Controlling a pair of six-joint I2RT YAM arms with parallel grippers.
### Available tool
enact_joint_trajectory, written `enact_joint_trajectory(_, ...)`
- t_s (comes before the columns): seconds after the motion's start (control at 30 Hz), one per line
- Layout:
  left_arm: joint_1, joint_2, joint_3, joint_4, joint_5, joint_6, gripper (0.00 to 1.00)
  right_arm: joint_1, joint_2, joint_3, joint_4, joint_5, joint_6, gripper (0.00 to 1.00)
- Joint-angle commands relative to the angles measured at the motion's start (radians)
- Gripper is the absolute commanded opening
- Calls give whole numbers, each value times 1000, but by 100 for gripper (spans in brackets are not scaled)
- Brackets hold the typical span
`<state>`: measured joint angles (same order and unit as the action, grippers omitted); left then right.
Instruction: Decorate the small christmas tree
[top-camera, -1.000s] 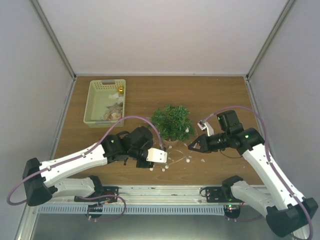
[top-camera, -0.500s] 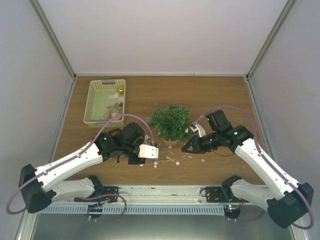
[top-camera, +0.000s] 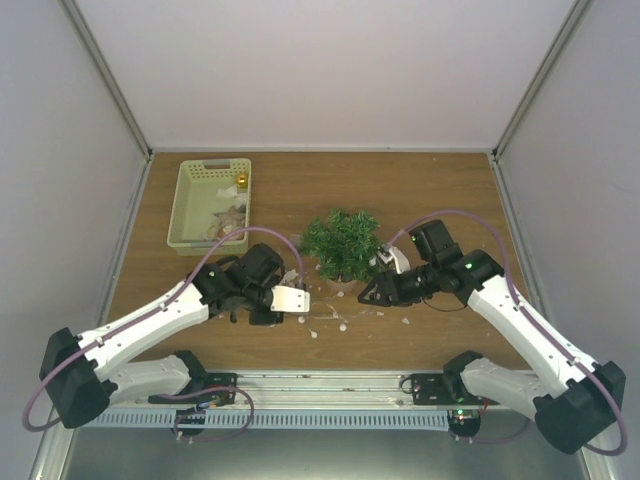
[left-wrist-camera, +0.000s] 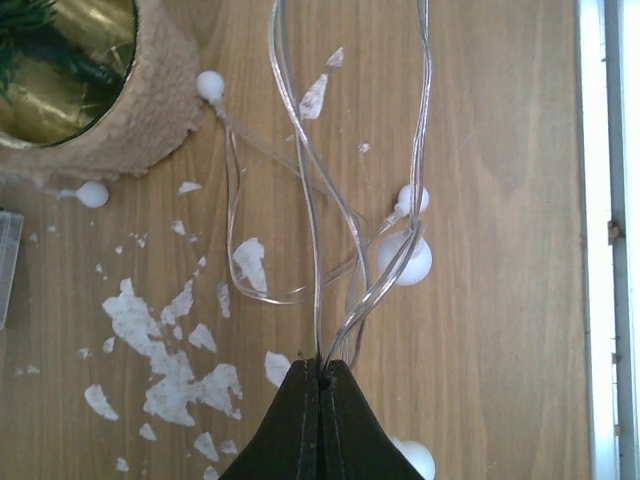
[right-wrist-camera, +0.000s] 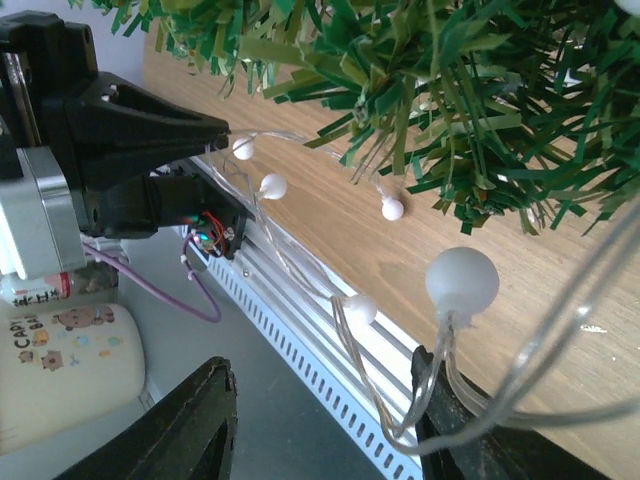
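The small christmas tree (top-camera: 342, 245) stands mid-table in a brownish pot (left-wrist-camera: 130, 105). A string of lights, clear wire with white ball bulbs (left-wrist-camera: 404, 258), trails over the wood in front of it (top-camera: 340, 318). My left gripper (left-wrist-camera: 322, 372) is shut on several wire strands, left of the pot (top-camera: 296, 298). Just right of the tree's base is my right gripper (top-camera: 370, 293), and its jaws stand wide apart (right-wrist-camera: 320, 425). A loop of wire with one bulb (right-wrist-camera: 461, 280) lies over its right finger (right-wrist-camera: 470, 445). Green branches (right-wrist-camera: 450, 90) fill the space above it.
A pale yellow-green basket (top-camera: 192, 205) holding ornaments sits at the back left. White flakes (left-wrist-camera: 165, 340) litter the wood near the pot. A clear box edge (left-wrist-camera: 6, 265) shows beside the pot. The table's front rail (right-wrist-camera: 330, 340) runs just below the right gripper.
The right gripper has opened and shifted left toward the tree's base. The left gripper, still shut on the wire, has drawn back to the left.
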<state>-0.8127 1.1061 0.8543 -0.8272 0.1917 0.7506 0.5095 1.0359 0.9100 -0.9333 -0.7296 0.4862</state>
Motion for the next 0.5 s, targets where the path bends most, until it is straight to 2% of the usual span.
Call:
enact_joint_trajectory(0.0,31,-13,-3,16,-28,33,0,9,8,7,16,16,-4,50)
enact_joint_trajectory(0.3,80,21,-2,24,-85,43,0,9,-8,18,-77,78,-33,50)
enact_joint_trajectory(0.47,101,42,6,42,-114,32,0,9,-12,71,-154,230,-15,51)
